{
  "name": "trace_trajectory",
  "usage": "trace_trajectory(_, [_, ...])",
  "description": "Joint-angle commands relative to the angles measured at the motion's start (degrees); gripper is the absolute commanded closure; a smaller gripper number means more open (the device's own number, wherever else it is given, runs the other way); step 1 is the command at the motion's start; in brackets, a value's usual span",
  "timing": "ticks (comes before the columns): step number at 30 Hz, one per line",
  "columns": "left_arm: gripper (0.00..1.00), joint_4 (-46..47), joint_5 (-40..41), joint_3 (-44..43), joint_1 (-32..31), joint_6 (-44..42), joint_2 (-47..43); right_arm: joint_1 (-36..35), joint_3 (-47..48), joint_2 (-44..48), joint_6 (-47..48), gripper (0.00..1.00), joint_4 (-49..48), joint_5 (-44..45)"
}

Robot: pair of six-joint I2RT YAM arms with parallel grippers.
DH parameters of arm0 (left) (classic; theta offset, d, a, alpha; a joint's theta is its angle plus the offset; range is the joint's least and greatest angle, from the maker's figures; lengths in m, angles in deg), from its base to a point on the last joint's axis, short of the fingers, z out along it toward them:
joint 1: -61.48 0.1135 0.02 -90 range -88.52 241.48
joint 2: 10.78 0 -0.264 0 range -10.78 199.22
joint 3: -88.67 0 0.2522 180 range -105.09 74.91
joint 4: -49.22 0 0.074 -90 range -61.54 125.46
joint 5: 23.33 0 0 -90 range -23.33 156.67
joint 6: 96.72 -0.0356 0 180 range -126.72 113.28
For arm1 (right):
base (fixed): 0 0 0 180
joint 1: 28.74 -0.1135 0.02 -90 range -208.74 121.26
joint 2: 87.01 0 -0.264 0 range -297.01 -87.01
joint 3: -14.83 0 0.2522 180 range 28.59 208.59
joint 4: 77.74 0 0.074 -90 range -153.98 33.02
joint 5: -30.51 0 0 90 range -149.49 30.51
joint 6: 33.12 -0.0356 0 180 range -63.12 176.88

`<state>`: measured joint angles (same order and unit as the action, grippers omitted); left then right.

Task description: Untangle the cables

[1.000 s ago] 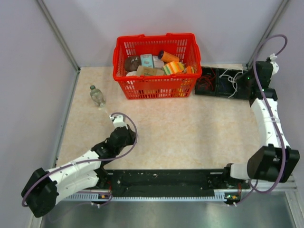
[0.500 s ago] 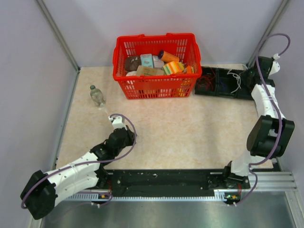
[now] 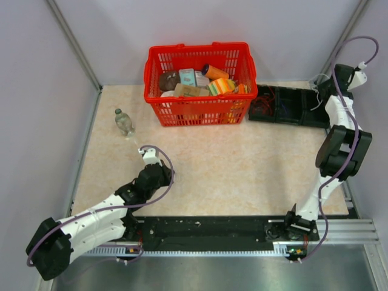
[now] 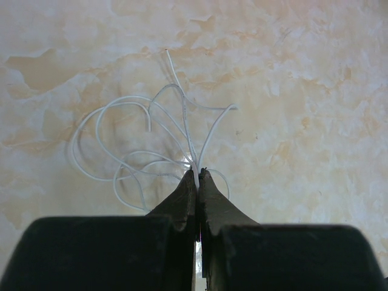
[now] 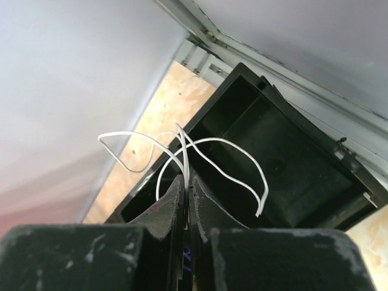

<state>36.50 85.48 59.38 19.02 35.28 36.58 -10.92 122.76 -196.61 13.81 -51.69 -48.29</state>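
The right arm has swung down and to the right over the last second. It already reached up the right side of the desk and now holds its claw lower, at the far right corner. It is bringing a few white wires down to the black tray's right end. I judge that this sets those strands apart from the reddish wires left in the tray's left end. The left arm has not moved: it lies low, stretched toward the bottle. The right claw hangs above the tray, pinched tight on the white wires, whose ends arch free. The left claw is clamped on a white tangle that lies looped on the desk.
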Motion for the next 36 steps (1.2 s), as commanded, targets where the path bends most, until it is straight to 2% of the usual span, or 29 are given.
trace_trajectory(1, [1.00, 3.18, -0.44, 0.15, 0.01, -0.69, -0.60, 1.77, 5.75, -5.09, 1.76, 1.00, -1.66, -1.36])
trace_trajectory(14, [1.00, 3.09, -0.61, -0.47, 0.01, -0.78, 0.90, 3.44, 6.55, -10.81, 9.93, 1.00, 0.19, 0.05])
trace_trajectory(16, [1.00, 3.18, -0.70, -0.73, 0.01, -0.78, 1.16, 3.44, 7.34, -10.90, 10.73, 1.00, 2.98, 2.14])
trace_trajectory(20, [1.00, 2.92, -0.35, -1.08, 0.09, -0.60, 1.60, 3.62, 1.55, -7.74, 12.74, 1.00, -1.13, 3.48])
trace_trajectory(26, [1.00, 2.92, -0.61, -1.08, 0.09, -0.78, 1.60, 3.62, 6.72, -11.41, 13.44, 1.00, 0.00, -1.00])
trace_trajectory(32, [1.00, 2.39, -0.44, -1.35, 0.01, -0.60, 1.08, 3.71, 8.14, -11.87, 13.36, 1.00, 2.82, 4.44])
trace_trajectory(36, [1.00, 2.65, -0.88, -1.78, 0.09, -0.87, 1.16, 3.71, 7.26, -11.60, 13.37, 1.00, 3.61, 4.26])
